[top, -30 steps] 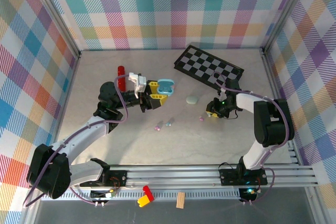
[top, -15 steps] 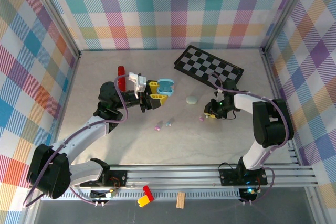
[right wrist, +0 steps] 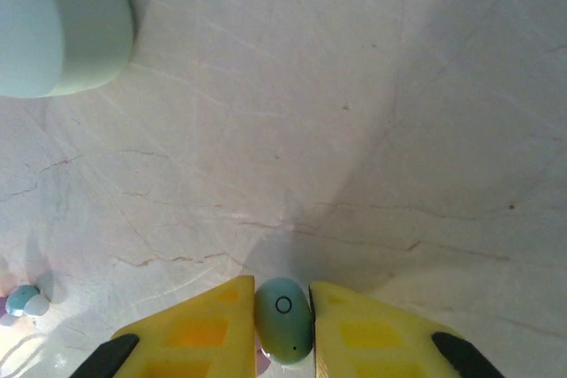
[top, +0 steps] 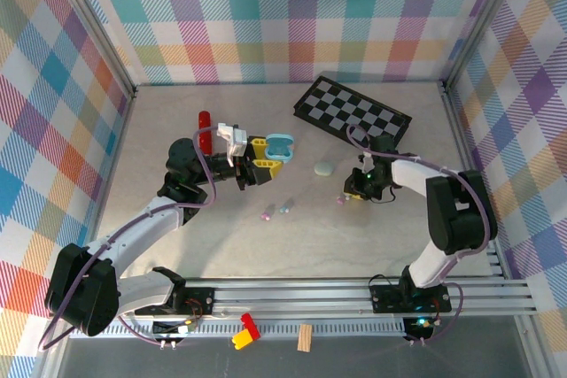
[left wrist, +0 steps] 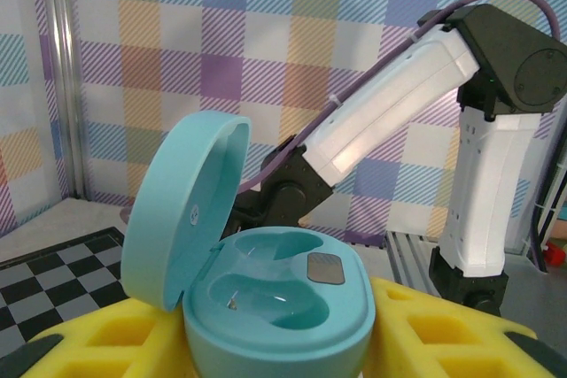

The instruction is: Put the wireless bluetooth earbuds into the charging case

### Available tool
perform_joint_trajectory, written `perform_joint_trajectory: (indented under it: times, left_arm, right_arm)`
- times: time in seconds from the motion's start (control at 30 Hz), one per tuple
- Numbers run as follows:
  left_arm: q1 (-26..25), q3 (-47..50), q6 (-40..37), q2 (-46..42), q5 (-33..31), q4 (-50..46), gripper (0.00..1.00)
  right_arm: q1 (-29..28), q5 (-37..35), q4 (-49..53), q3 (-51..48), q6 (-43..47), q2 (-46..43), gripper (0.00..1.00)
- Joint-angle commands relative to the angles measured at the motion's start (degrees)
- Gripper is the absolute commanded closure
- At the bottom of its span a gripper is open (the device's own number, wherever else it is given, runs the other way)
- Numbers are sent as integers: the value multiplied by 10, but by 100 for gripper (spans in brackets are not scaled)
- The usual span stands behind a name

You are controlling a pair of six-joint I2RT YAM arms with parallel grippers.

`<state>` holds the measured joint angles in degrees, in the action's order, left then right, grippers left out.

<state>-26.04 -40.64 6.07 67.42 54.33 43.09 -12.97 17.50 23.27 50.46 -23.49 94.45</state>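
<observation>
- Right wrist view: the right gripper pinches a mint earbud between its yellow fingers, close to the table.
- The left gripper clamps the open teal charging case, its lid tilted back.
- Loose earbuds lie on the table between the arms.
</observation>
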Motion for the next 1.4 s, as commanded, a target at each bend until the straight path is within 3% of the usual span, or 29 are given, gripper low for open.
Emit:
perform_joint_trajectory:
  times: [0.0, 0.17, 0.3, 0.57, 0.73, 1.37]
  left_arm:
    - [8, 7, -17, -8, -10, 2, 56]
    - [8, 7, -31, 6, -27, -2, 56]
    - [8, 4, -54, 16, -37, -14, 56]
    - [8, -13, -66, 45, -50, -34, 56]
    - [6, -27, -76, 63, -65, -61, 56]
    - [-4, -44, -61, 89, -8, -59, 56]
  right_arm:
    - [-18, -66, 22, -5, -16, -49, 81]
    - [-60, -149, 41, -6, -52, -112, 81]
    - [-89, -169, 54, 1, -61, -176, 81]
    - [-106, -73, 63, 43, -55, -295, 81]
    - [-130, -51, 70, 87, -52, -335, 80]
    - [-247, -20, 37, 248, 2, -237, 80]
